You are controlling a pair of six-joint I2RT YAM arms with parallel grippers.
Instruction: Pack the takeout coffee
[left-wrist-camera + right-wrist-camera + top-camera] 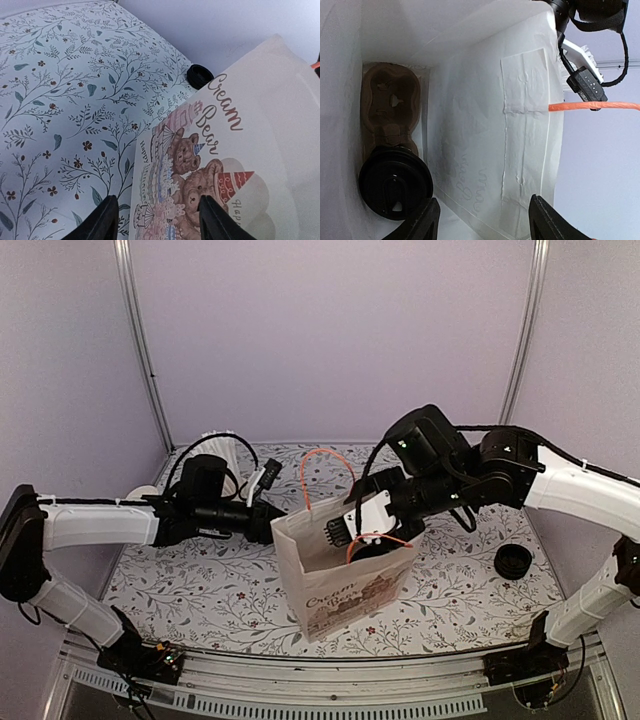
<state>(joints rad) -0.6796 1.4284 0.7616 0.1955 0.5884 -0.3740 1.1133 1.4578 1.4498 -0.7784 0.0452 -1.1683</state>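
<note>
The takeout coffee (395, 182) sat in a cardboard carrier (390, 107) inside the paper bag (345, 590); the right pincer (482, 217) and the left pincer (160, 220) both stood released.

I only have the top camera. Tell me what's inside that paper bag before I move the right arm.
Observer: The right wrist view shows the takeout coffee, lidded, seated in one pocket of a brown cup carrier at the bottom of the paper bag.
Operator: Check the right gripper.
Observer: The right gripper is open, with nothing between its fingers.
Operator: Now report the left.
Observer: The left gripper is open, and the edge of the bag's printed face shows between its fingers.
</note>
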